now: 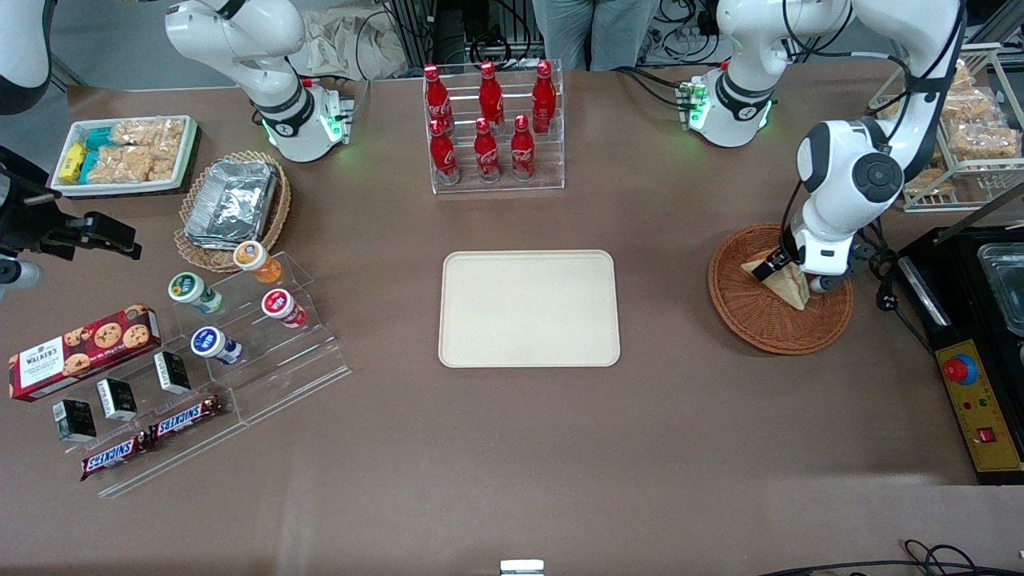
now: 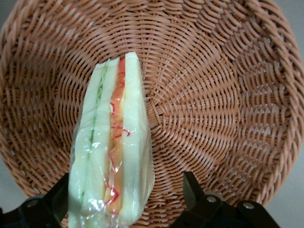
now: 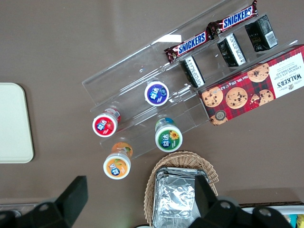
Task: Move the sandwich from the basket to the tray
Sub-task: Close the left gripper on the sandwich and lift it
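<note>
Sandwich (image 2: 111, 142) filling visible from wrist, tool (image 2: 126, 199) open astride, basket (image 1: 780, 320)

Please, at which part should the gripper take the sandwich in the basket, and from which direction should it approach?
Probably from above, across the two bread faces. The sandwich stands on edge in the basket, its filling layers facing up, so its flat sides are free. The gripper is already down there, open, one finger at each side; closing on the thick middle seems best.

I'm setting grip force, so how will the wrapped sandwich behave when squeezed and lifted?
The sandwich is soft white bread, so it will likely compress. Its clear glossy wrap may slip. It stands on edge in the basket, so it could tip. The tool sits open around it.
</note>
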Action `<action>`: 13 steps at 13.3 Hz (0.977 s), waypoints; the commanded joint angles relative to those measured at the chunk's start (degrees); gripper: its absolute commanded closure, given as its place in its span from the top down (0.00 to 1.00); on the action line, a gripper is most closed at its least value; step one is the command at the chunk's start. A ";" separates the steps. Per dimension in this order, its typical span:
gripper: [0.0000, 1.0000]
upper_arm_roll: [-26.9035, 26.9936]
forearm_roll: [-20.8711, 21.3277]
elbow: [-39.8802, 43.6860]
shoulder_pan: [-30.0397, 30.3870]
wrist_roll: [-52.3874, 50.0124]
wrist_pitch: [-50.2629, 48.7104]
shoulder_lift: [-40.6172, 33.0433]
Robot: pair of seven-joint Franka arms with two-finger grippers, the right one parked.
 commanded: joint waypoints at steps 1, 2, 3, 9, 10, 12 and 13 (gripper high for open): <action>1.00 -0.43 0.26 -0.76 0.62 -1.13 2.56 0.88; 1.00 -0.43 0.26 -0.67 0.62 -1.13 2.65 0.97; 1.00 -0.43 0.26 -0.67 0.62 -1.13 2.65 0.97; 0.31 0.80 0.26 -0.41 0.62 -0.96 2.65 0.97; 0.16 0.80 0.35 -0.40 0.62 -0.70 2.65 0.80; 0.00 0.80 0.35 -0.23 0.62 -0.35 2.21 0.10; 0.00 0.80 0.35 -0.14 0.62 -0.26 1.69 -0.86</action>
